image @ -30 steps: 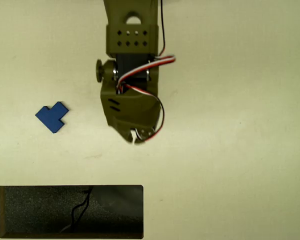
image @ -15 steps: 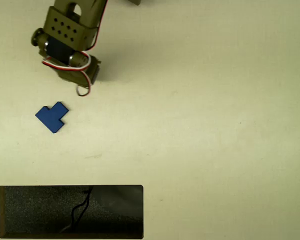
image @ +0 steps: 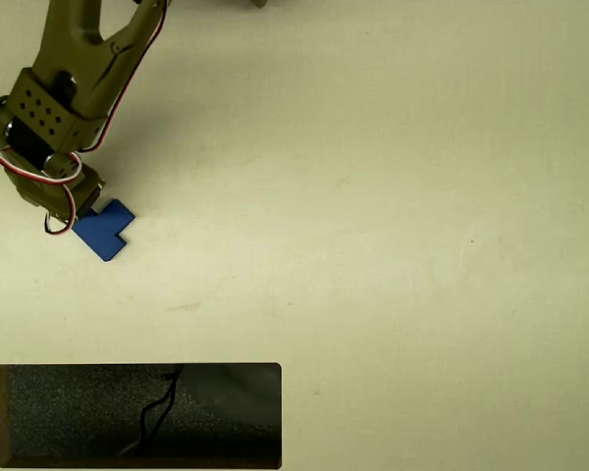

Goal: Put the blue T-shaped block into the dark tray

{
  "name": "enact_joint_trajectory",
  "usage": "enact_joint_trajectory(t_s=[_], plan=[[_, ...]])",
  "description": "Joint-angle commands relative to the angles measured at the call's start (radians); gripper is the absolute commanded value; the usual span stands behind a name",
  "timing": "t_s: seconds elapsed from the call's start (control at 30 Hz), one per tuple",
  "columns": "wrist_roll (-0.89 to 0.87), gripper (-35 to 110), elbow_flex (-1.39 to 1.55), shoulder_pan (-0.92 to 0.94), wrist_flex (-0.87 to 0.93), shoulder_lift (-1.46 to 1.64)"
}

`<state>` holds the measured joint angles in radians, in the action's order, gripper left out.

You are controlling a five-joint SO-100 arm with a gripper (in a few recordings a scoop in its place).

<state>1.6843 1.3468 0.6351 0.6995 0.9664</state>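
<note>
In the overhead view the olive gripper hangs over the upper-left edge of the blue T-shaped block, which lies flat on the pale table, well apart from the dark tray; jaw opening cannot be told

End effector fingers hidden under the arm's own body at left of the overhead view, upper-left corner of blue T-shaped block covered, arm cut off at top edge
</note>
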Motion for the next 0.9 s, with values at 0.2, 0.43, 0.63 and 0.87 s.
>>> enact_joint_trajectory(t_s=[0.2,0.43,0.63,0.87], plan=[[-0.061,0,-0.044,-0.19,-0.043,-0.014],[-0.12,0,0.003,-0.31,-0.023,0.021],[-0.275,0,-0.146,-0.291,0.12,0.112],[-0.453,0,-0.264,-0.408,0.238,0.387]])
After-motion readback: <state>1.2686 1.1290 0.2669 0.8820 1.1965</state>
